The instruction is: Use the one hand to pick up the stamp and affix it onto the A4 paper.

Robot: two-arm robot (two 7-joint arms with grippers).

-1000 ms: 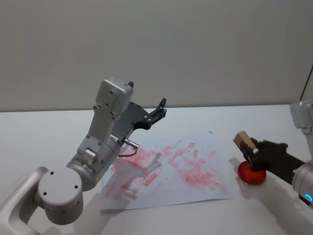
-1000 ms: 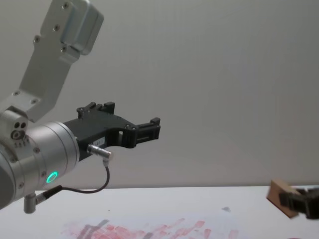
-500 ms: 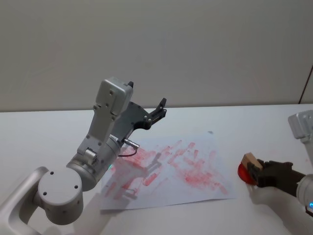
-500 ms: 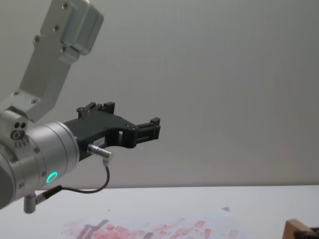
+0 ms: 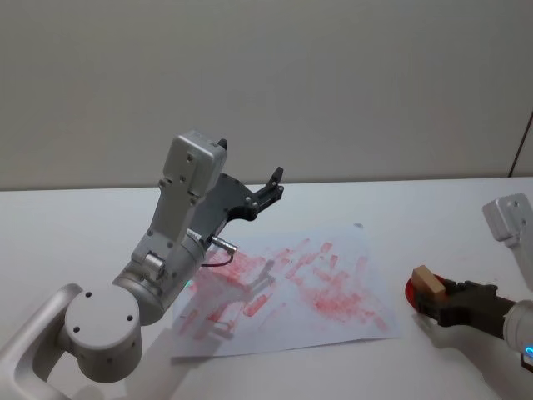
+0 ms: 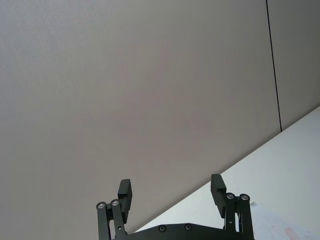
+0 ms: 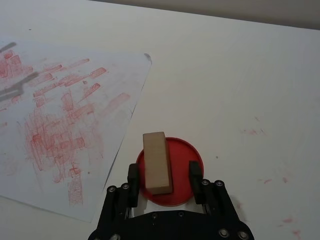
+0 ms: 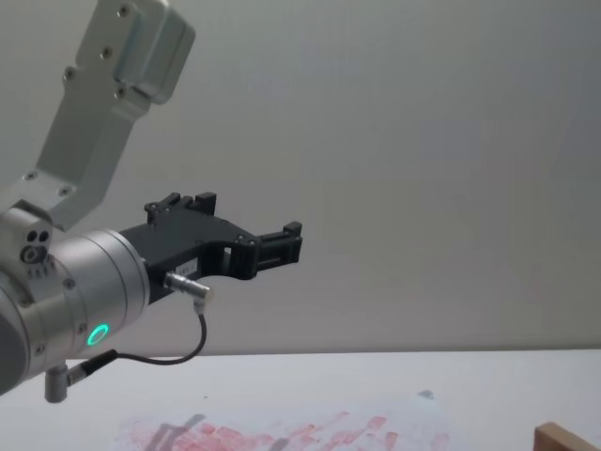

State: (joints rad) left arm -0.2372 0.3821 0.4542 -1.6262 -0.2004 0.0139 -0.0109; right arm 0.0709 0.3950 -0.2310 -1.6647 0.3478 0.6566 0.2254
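The stamp (image 7: 157, 162), a light-brown wooden block, stands on a round red ink pad (image 7: 180, 165) just right of the A4 paper (image 7: 55, 110). My right gripper (image 7: 163, 172) is low over the pad and open, one finger close to the stamp on one side and a clear gap on the other. In the head view the stamp (image 5: 427, 279) and right gripper (image 5: 431, 294) sit at the paper's (image 5: 316, 283) right edge. My left gripper (image 5: 271, 187) is held high over the paper's far left, open and empty, and shows again in the left wrist view (image 6: 170, 190).
The white table (image 5: 416, 208) runs back to a plain grey wall. The left arm's silver wrist with its green ring light (image 8: 94, 282) looms at the chest view's left. Faint red smudges mark the tabletop (image 7: 260, 132) right of the pad.
My right gripper came down and back toward me with the stamp, from raised above the red pad to resting on it. The left arm has not moved.
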